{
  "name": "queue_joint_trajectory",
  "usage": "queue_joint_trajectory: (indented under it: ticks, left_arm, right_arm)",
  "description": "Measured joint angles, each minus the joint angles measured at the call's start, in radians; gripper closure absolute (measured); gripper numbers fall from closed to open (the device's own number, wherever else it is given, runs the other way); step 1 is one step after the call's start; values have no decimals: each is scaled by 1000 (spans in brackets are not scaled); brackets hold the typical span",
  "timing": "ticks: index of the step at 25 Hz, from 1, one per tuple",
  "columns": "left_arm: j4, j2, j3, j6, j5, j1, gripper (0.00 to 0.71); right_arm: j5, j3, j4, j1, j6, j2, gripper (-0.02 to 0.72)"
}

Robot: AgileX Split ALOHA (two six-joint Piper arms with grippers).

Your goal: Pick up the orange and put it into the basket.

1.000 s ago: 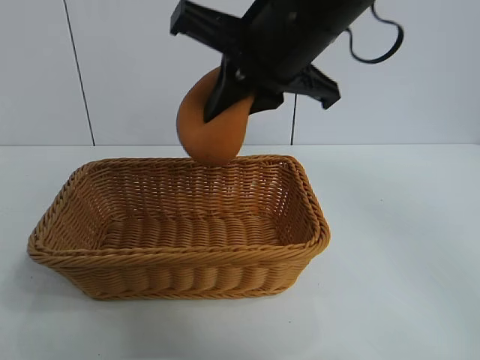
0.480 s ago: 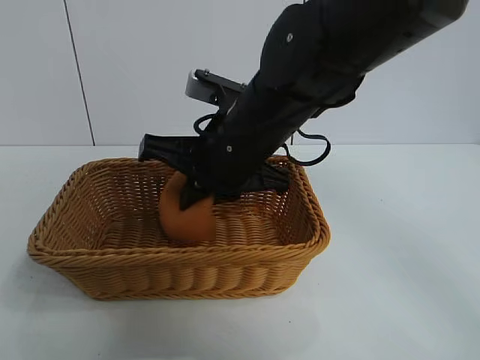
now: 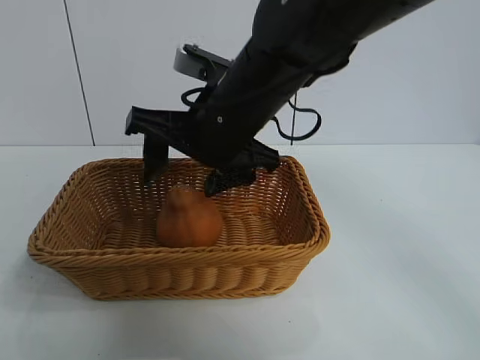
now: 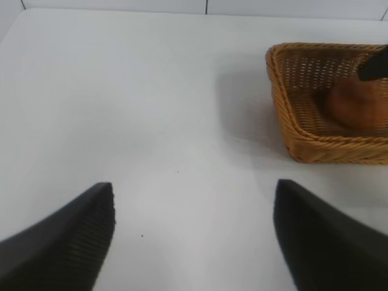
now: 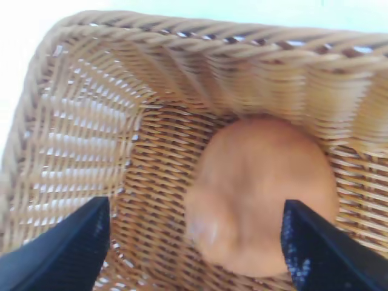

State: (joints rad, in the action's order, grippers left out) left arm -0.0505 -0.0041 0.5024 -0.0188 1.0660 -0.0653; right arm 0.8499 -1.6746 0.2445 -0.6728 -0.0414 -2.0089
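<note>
The dull brownish-orange orange [image 3: 188,217] rests on the floor of the wicker basket [image 3: 300,244], its pointed top up. My right gripper [image 3: 187,174] hovers just above it, open, its two fingers spread wide and clear of the fruit. In the right wrist view the orange [image 5: 262,194] lies below the open gripper [image 5: 195,233], against the basket wall [image 5: 242,66]. My left gripper [image 4: 194,236] stays off to the side over bare table, open and holding nothing; from there the basket [image 4: 291,124] shows with the orange [image 4: 354,108] inside.
The white table [image 3: 397,285] surrounds the basket on all sides. A white panelled wall [image 3: 112,67] stands behind. The right arm's cable [image 3: 304,124] loops above the basket's far rim.
The right gripper came down into the basket with the orange, opened and let it go. The orange now sits on the basket floor and the gripper has lifted slightly.
</note>
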Motion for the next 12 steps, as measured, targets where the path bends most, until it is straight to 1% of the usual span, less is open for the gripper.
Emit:
queue_joint_trajectory:
  ticks: [1, 3, 4, 5, 7, 9, 12]
  left_arm:
    - [0, 0, 0, 0, 0, 0, 185]
    - [0, 0, 0, 0, 0, 0, 185]
    - [0, 0, 0, 0, 0, 0, 185]
    - [0, 0, 0, 0, 0, 0, 185]
    - [0, 0, 0, 0, 0, 0, 185]
    - [0, 0, 0, 0, 0, 0, 185]
    - [0, 0, 0, 0, 0, 0, 185]
  right_arm:
    - [56, -32, -31, 3, -11, 1, 146]
    - [168, -95, -113, 10, -34, 1, 146]
    - [206, -113, -152, 15, -50, 1, 146]
    - [247, -130, -208, 20, -73, 1, 146]
    - [293, -139, -274, 38, -104, 2, 146]
    - [321, -140, -300, 67, -118, 2, 146]
    - [332, -140, -310, 144, -116, 2, 146]
